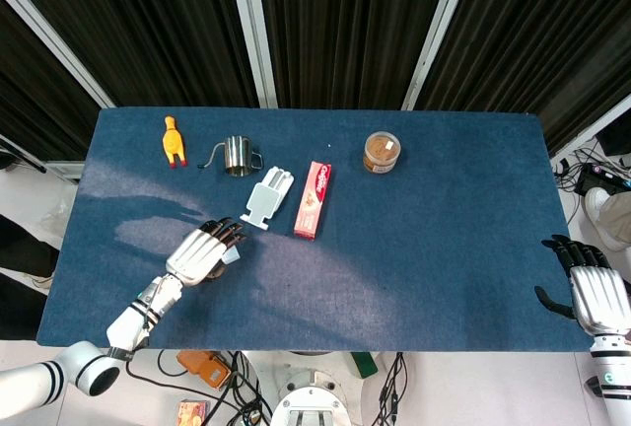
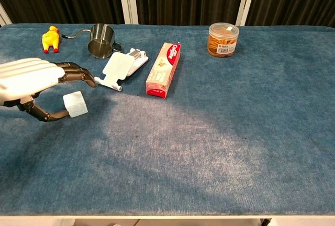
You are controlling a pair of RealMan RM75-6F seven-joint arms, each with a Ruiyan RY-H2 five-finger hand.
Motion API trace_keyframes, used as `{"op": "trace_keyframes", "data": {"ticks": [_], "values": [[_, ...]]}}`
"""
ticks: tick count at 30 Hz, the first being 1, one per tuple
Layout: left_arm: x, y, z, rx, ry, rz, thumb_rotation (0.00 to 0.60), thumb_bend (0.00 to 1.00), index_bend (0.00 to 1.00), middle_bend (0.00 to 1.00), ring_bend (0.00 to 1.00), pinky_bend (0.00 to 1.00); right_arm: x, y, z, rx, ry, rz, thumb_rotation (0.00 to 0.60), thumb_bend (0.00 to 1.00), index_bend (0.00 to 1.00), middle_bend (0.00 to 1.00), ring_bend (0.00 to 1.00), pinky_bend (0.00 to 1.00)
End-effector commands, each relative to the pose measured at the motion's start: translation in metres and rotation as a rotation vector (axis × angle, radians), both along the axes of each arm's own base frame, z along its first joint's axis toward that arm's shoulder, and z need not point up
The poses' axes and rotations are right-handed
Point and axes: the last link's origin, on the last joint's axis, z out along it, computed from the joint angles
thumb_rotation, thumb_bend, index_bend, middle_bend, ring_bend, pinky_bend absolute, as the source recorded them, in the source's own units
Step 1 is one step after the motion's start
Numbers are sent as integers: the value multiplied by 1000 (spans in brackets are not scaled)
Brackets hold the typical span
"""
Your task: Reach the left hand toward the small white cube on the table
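The small white cube (image 2: 76,103) sits on the blue table (image 2: 209,132) near its left front. My left hand (image 2: 32,79) hovers over it from the left, fingers (image 2: 78,73) arched above the cube and the thumb (image 2: 49,115) low at its left side, very close or just touching. In the head view the left hand (image 1: 202,251) covers most of the cube (image 1: 231,257). The hand holds nothing. My right hand (image 1: 595,293) rests with fingers spread at the table's right front corner, far from the cube.
At the back stand a yellow rubber chicken (image 2: 50,38), a steel cup (image 2: 100,40) and a clear snack jar (image 2: 223,38). A white stand (image 2: 121,67) and a red toothpaste box (image 2: 165,69) lie just right of the cube.
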Motion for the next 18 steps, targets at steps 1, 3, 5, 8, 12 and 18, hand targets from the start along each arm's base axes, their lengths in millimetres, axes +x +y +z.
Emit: {"op": "trace_keyframes", "data": {"ticks": [1, 3, 5, 8, 12, 18], "values": [[-1, 4, 0, -2, 15, 2, 600, 327, 234, 137, 100, 228, 0, 0, 0, -1, 0, 0, 600, 393, 279, 222, 238, 212], [-2, 4, 2, -1, 12, 6, 600, 327, 257, 136, 101, 228, 0, 0, 0, -4, -1, -2, 600, 392, 279, 222, 238, 212], [-3, 4, 3, -1, 9, 11, 600, 327, 281, 136, 100, 228, -1, 0, 1, -3, -3, -5, 600, 392, 279, 222, 238, 212], [-6, 5, 4, -1, 19, 12, 600, 329, 301, 137, 101, 228, 0, 0, 0, -2, -3, -4, 600, 393, 280, 222, 238, 212], [-8, 7, 4, 0, 19, 21, 600, 338, 318, 137, 101, 228, 0, 0, 0, -2, -4, -4, 600, 393, 280, 221, 238, 212], [-12, 7, 3, -5, 25, 25, 600, 359, 391, 137, 101, 228, 0, 0, 0, -4, -5, -7, 600, 392, 280, 222, 238, 212]]}}
